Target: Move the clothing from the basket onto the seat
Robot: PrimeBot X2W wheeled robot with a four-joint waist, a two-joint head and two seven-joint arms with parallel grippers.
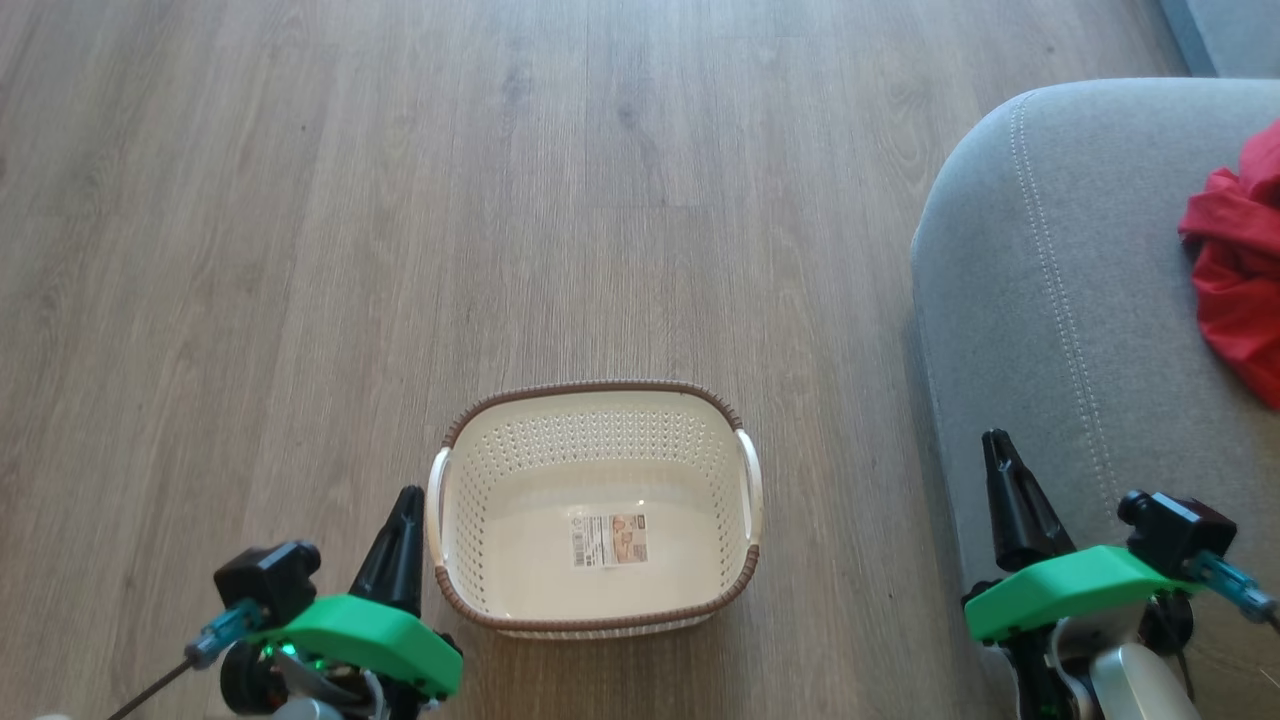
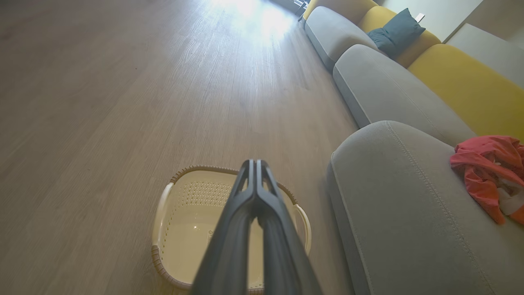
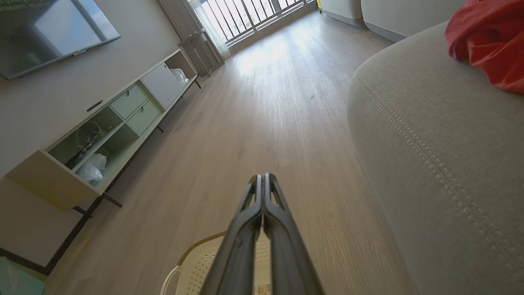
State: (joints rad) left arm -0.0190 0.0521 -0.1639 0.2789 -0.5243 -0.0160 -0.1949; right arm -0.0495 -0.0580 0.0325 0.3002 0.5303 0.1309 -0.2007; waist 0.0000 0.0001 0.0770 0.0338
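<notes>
Overhead, label in basket; from right wrist, shelf unit; left hand, right hand closed.

A home living room: sofa, television, low cabinet.

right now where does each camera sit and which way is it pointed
Head view: on the robot's head, looking down at floor, empty basket and seat; left gripper and right gripper show, both shut.
Left wrist view: on the left wrist, looking along its fingers over the basket and seat.
Right wrist view: on the right wrist, looking along its fingers across the floor to a window.
Shared: all three show the basket and the red clothing on the seat.
</notes>
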